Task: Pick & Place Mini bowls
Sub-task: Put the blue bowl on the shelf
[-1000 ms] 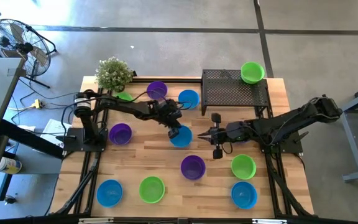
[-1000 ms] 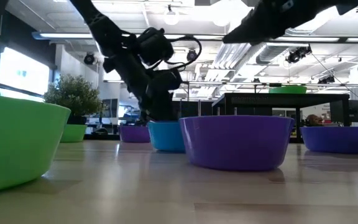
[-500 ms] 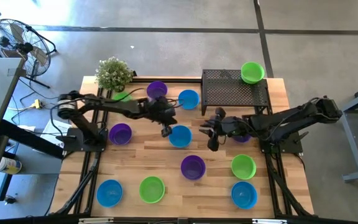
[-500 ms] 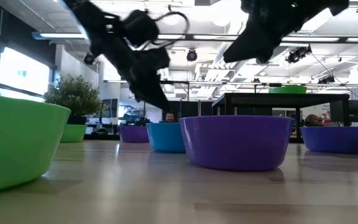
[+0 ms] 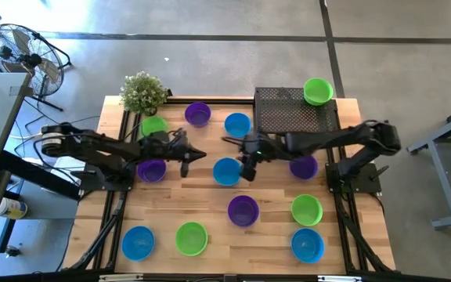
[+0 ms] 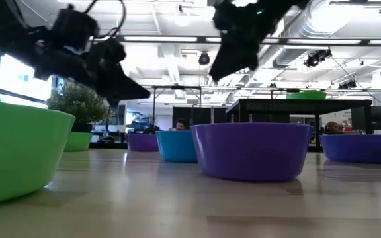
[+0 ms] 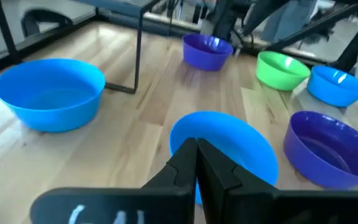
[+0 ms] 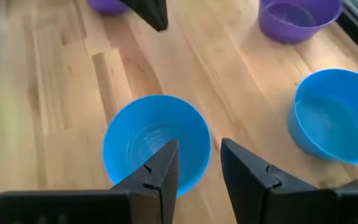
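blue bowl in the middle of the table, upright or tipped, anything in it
Upright and empty: the middle blue bowl sits rim-up on the table, its bare inside showing.

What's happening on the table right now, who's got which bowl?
Neither arm holds a bowl. The right tool hangs open above the blue bowl in the middle of the table. The left tool is shut and empty, just to that bowl's left. One green bowl sits on the black stand; the rest are spread over the table.

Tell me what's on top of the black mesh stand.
One lime green mini bowl sits at a back corner of the black mesh stand; the rest of its top is bare. The bowl's inside looks empty.
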Robot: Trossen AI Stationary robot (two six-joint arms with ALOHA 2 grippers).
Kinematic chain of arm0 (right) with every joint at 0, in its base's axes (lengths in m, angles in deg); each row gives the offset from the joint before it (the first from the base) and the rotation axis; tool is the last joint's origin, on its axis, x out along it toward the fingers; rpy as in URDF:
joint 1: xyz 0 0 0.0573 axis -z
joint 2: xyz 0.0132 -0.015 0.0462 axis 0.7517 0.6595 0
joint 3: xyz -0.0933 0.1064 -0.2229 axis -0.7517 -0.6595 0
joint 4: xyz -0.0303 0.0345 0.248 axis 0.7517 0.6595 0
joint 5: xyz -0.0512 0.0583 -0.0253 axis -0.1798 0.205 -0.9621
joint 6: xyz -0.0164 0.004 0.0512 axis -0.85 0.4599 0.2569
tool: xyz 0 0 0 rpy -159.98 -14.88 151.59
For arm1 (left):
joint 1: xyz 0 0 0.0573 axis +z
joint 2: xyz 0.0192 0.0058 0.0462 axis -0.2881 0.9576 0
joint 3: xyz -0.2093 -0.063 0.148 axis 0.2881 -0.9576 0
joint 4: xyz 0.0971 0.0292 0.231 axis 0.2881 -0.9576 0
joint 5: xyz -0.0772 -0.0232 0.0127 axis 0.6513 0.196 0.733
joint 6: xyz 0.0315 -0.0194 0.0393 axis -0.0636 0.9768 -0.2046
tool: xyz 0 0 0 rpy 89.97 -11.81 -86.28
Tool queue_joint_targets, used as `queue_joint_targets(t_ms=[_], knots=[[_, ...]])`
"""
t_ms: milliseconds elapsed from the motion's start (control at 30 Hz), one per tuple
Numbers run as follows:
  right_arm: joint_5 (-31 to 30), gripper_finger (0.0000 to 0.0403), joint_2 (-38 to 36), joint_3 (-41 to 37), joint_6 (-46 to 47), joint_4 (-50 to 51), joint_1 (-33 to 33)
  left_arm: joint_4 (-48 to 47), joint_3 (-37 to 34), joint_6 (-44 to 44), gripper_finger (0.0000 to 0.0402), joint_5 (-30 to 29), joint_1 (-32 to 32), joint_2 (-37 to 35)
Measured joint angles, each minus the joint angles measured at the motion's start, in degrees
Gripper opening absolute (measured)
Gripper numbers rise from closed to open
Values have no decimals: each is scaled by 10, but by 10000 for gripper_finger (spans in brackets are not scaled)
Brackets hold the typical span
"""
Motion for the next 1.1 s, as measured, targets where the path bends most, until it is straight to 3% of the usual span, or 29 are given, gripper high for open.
queue_joint_targets(t_ms=[267,400,700,867,1100], knots=[[94,109,129,130,-78,95,51,90,-76,-11,4,3,0,-3],[95,121,187,185,-116,136,59,88,-83,-12,4,5,0,-2],[76,193,265,248,-159,168,66,90,-83,-31,4,13,0,-2],[94,179,284,248,-158,166,80,91,-83,-44,4,13,1,-2],[153,129,305,248,-159,163,88,93,-83,-64,4,17,1,-2]])
